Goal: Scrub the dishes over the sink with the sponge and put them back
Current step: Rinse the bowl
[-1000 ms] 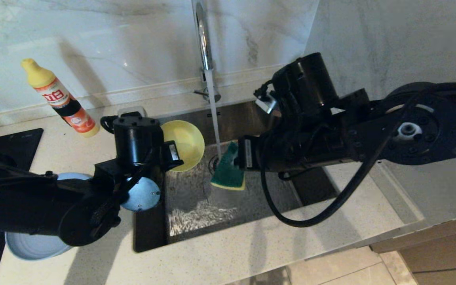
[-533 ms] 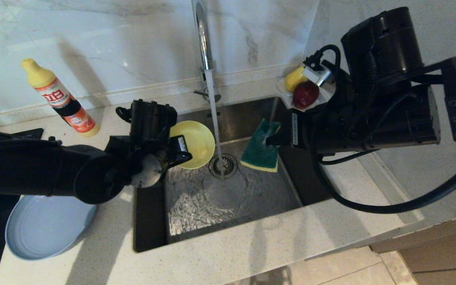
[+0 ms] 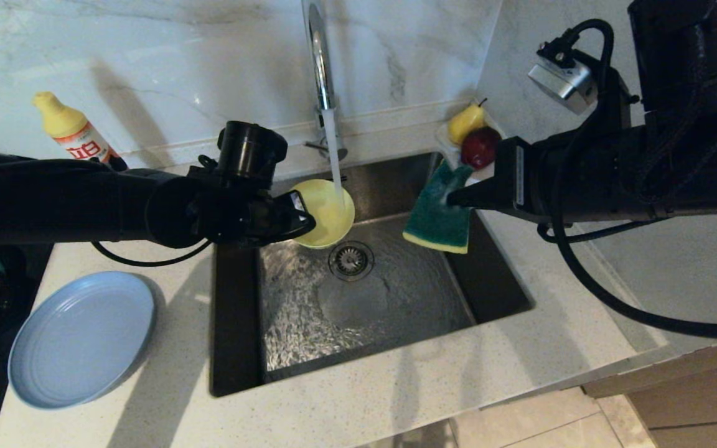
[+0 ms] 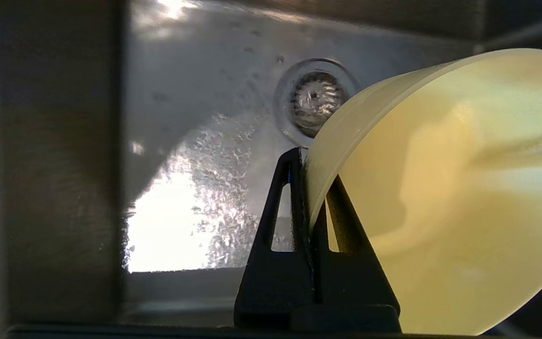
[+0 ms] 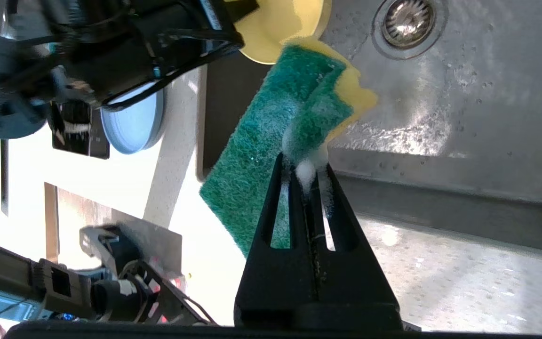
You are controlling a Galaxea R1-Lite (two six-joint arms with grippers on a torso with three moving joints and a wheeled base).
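we worry the yellow bowl (image 3: 327,213) slips into the sink (image 3: 371,298), since the left end effector (image 3: 299,218) pinches only its thin wet rim under the running tap (image 3: 320,62); the soapy sponge (image 3: 438,214), pinched at one edge by the right end effector (image 3: 458,198), could drop too; the left arm reaches level from centre left, the right from the upper right.

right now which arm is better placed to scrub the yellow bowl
Right. Its end effector already pinches the sponge above the sink, to the right of and higher than the yellow bowl. The left end effector is busy gripping that bowl's rim under the tap stream.
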